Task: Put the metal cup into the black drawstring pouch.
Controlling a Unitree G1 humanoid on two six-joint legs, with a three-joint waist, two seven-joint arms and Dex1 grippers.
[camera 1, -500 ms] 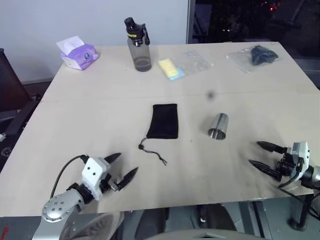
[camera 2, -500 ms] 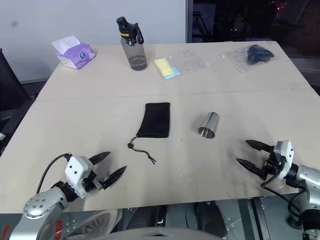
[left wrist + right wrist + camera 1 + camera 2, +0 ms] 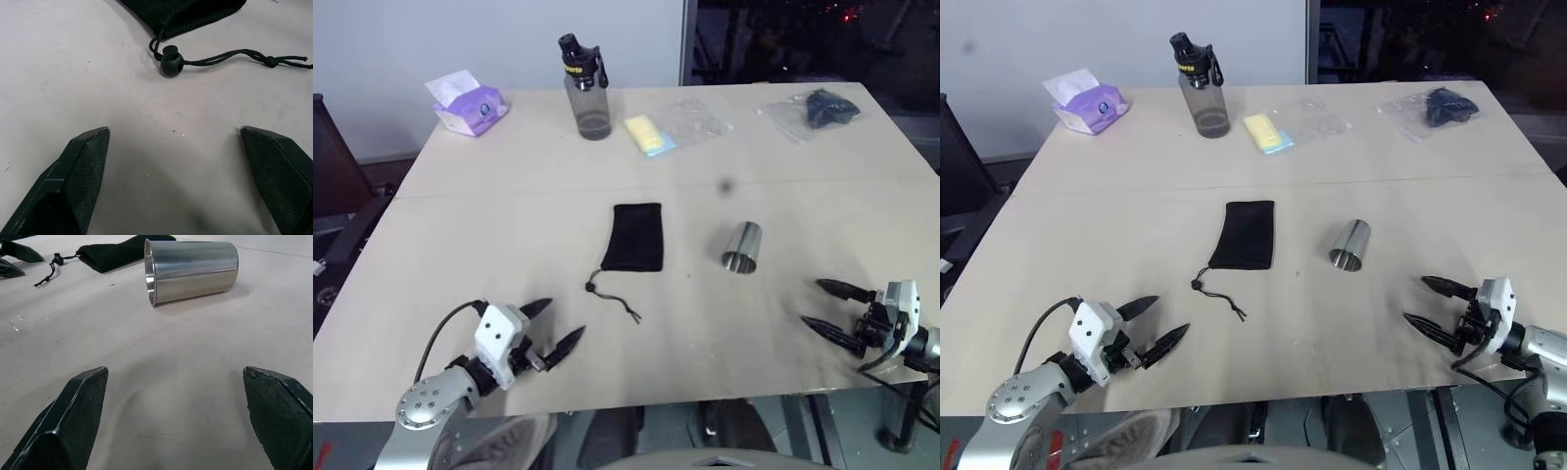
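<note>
Lying sideways, the metal cup (image 3: pixel 741 247) faces the robot, beside the black drawstring pouch (image 3: pixel 636 237) (both tools spread, empty).

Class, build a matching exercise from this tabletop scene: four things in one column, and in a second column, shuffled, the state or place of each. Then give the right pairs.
Things
1. metal cup
2. black drawstring pouch
3. water bottle
4. tissue pack

States or places
A. standing upright near the table's far edge
B. lying flat, cord and toggle trailing toward the robot
C. at the far left corner of the table
D. lying on its side, open end toward the robot

Pairs: 1-D, 2-B, 3-A, 4-C
</note>
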